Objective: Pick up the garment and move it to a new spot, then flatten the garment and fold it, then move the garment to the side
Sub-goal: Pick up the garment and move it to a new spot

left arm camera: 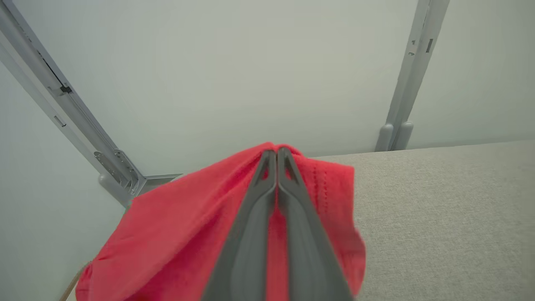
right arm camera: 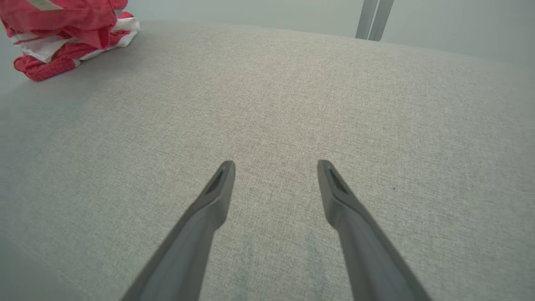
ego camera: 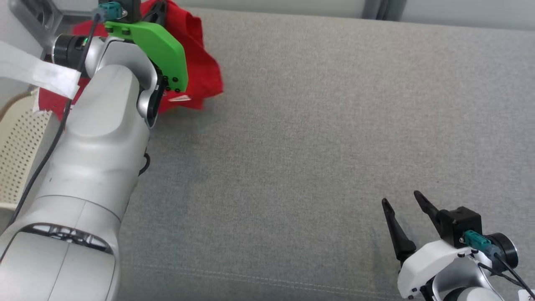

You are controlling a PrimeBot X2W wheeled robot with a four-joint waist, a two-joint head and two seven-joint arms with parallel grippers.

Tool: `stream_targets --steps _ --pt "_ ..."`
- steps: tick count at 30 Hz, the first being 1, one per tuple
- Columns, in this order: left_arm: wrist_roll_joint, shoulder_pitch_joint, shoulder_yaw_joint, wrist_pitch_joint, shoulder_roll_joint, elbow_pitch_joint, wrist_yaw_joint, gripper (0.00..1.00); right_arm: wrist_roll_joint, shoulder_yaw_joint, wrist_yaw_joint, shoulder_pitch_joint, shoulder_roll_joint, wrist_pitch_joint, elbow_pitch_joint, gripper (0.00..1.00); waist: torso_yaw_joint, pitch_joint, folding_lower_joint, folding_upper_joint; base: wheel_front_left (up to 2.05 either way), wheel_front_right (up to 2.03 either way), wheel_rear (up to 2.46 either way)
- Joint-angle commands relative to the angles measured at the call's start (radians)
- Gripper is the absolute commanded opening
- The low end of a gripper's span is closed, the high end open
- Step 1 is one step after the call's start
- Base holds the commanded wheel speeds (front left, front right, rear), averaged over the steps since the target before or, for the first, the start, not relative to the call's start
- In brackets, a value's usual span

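One step only is under way, I judge. Head view: red garment [ego camera: 205, 71] at the grey cushion's [ego camera: 313, 125] far left corner. Left wrist view: left gripper [left arm camera: 276, 151] pressed together, pinching its cloth. Right wrist view: right gripper [right arm camera: 276, 165] spread, empty above the cushion. Moving, flattening and folding remain.

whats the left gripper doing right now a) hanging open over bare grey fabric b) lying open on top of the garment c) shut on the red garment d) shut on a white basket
c: in the left wrist view the left gripper has its fingers pressed together at the tips with the red garment pinched between them; the open one is the right gripper, over the grey surface.
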Motion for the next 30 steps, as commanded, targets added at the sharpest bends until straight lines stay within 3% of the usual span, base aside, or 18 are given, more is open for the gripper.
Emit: stream_targets --steps 1,7,10,22,26,30 --pt "-0.004 -0.002 -0.004 0.000 -0.009 -0.010 -0.012 0.00 0.003 -0.005 0.000 0.023 -0.003 -0.005 0.006 1.00 -0.073 -0.152 0.0001 -0.0001 0.00 0.00 0.00" --pt "-0.042 -0.025 -0.045 0.039 -0.032 -0.077 -0.035 0.00 0.000 -0.014 0.000 0.067 -0.003 -0.003 0.017 1.00 -0.151 -0.237 0.0001 -0.0001 0.00 0.00 0.00" --pt "-0.110 -0.015 -0.100 0.071 -0.035 -0.187 -0.044 0.00 -0.006 -0.004 0.000 0.076 -0.003 0.001 0.021 1.00 -0.199 -0.253 0.0001 -0.0001 0.00 0.00 0.00" --pt "-0.320 -0.055 -0.257 0.015 -0.031 -0.482 0.084 0.00 -0.012 0.047 0.000 0.032 -0.003 -0.002 0.041 1.00 -0.416 -0.254 0.0001 -0.0001 0.00 0.00 0.00" --pt "-0.359 -0.052 -0.294 -0.011 -0.031 -0.488 0.110 0.00 -0.013 0.042 0.000 0.026 -0.003 -0.003 0.038 1.00 -0.446 -0.236 0.0001 -0.0001 0.00 0.00 0.00" --pt "-0.382 0.004 -0.309 -0.036 -0.029 -0.437 0.129 0.00 -0.007 0.025 0.000 0.016 -0.003 -0.003 0.030 1.00 -0.434 -0.212 0.0001 -0.0001 0.00 0.00 0.00"
